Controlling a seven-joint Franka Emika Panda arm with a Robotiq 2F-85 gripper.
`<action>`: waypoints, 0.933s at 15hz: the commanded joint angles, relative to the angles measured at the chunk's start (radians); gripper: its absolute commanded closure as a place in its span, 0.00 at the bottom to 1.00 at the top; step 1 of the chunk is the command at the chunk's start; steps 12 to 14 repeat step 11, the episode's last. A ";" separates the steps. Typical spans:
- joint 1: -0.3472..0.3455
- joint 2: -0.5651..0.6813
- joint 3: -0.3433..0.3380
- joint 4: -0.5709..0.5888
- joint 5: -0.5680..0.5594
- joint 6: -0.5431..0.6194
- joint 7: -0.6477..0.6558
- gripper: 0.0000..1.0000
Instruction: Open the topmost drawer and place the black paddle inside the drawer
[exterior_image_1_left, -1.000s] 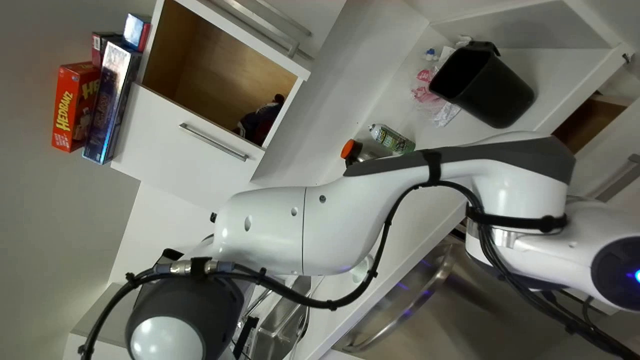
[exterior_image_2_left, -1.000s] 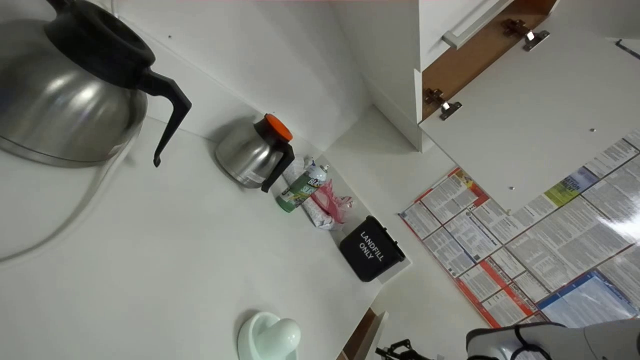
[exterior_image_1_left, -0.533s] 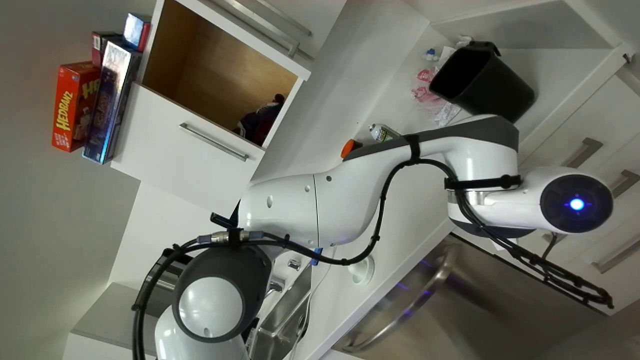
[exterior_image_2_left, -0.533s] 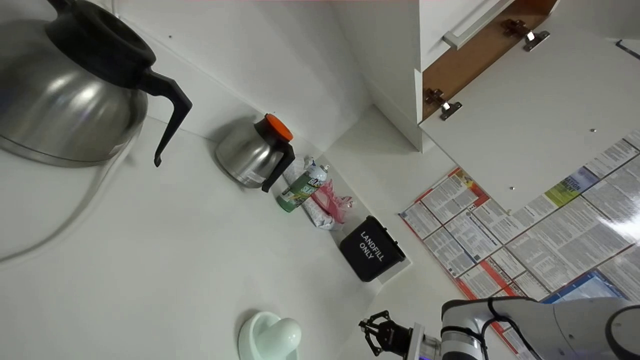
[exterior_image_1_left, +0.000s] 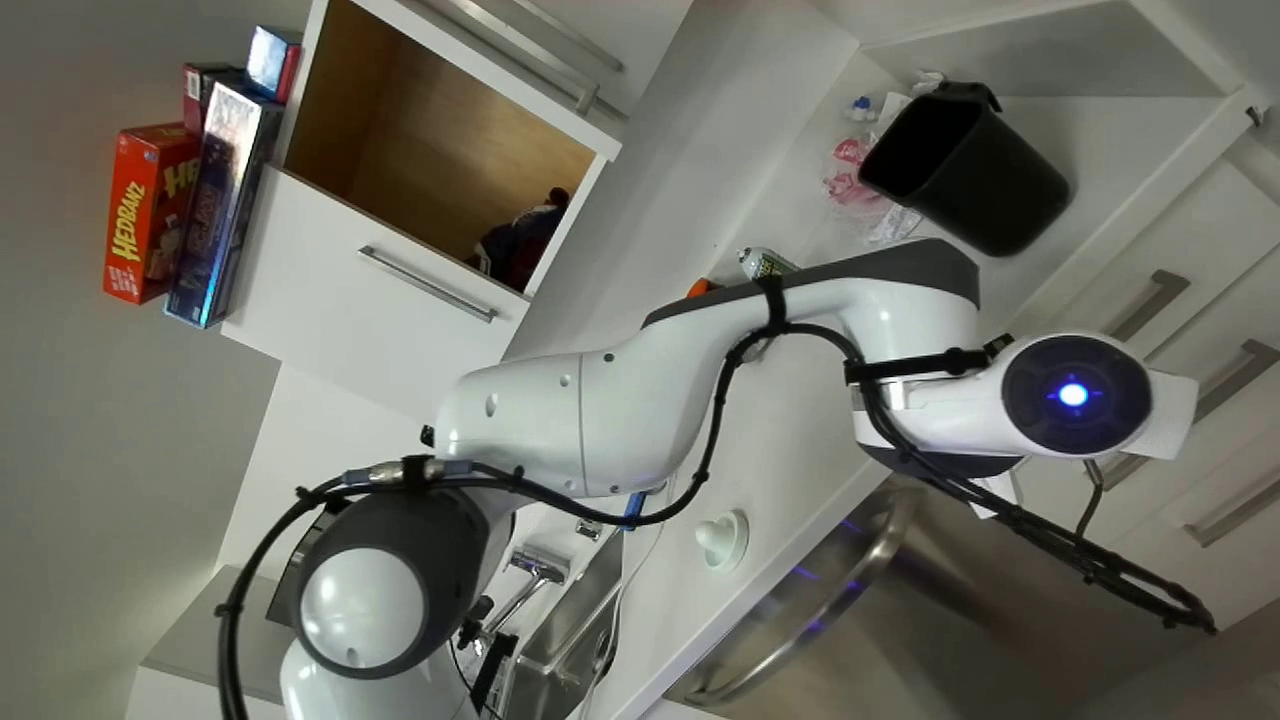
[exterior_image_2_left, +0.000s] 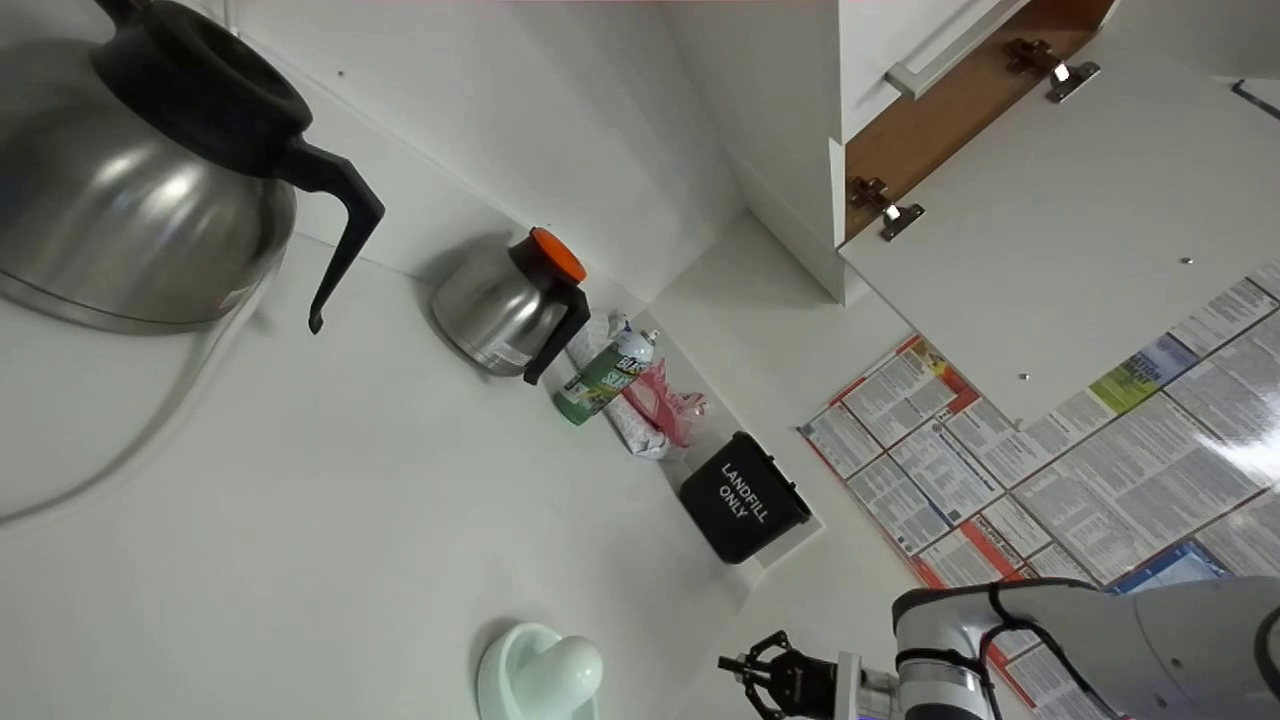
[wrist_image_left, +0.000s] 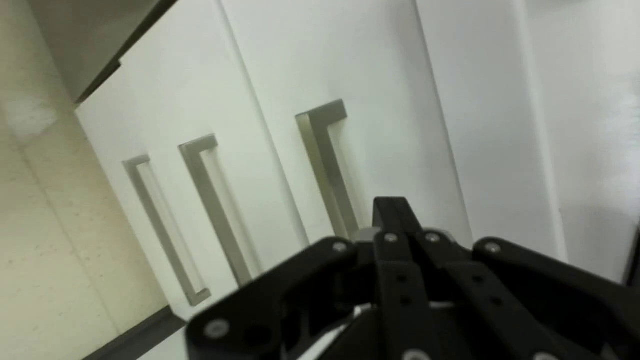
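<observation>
The topmost drawer (exterior_image_1_left: 1213, 225) is the white front just below the counter edge. It looks shut, with no wooden interior showing. In the wrist view its front (wrist_image_left: 370, 65) carries a slim metal bar handle (wrist_image_left: 327, 170), partly covered by my fingers. My gripper (wrist_image_left: 392, 212) is shut and empty, its black fingertips pressed together in front of this handle. In an exterior view the gripper (exterior_image_2_left: 733, 664) is apart from the counter, at the lower edge of the picture. The black paddle shows in no view; whether it lies inside the shut drawer cannot be seen.
Lower drawers with bar handles (wrist_image_left: 215, 205) sit beside the topmost one. A black bin (exterior_image_2_left: 745, 500), spray can (exterior_image_2_left: 605, 378), steel pot (exterior_image_2_left: 497, 308) and pale green mortar (exterior_image_2_left: 515, 675) stand on the counter. An open wood-lined cabinet (exterior_image_1_left: 470, 130) hangs above.
One second ago the drawer stood open with its wood interior showing; half a second ago and now it looks shut. The arm has shifted, and the gripper has come further into an exterior view.
</observation>
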 joint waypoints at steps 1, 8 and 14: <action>0.075 -0.232 -0.065 -0.234 -0.132 0.137 0.001 1.00; 0.133 -0.614 -0.068 -0.572 -0.484 0.472 0.053 1.00; 0.125 -0.718 -0.046 -0.662 -0.624 0.545 0.126 1.00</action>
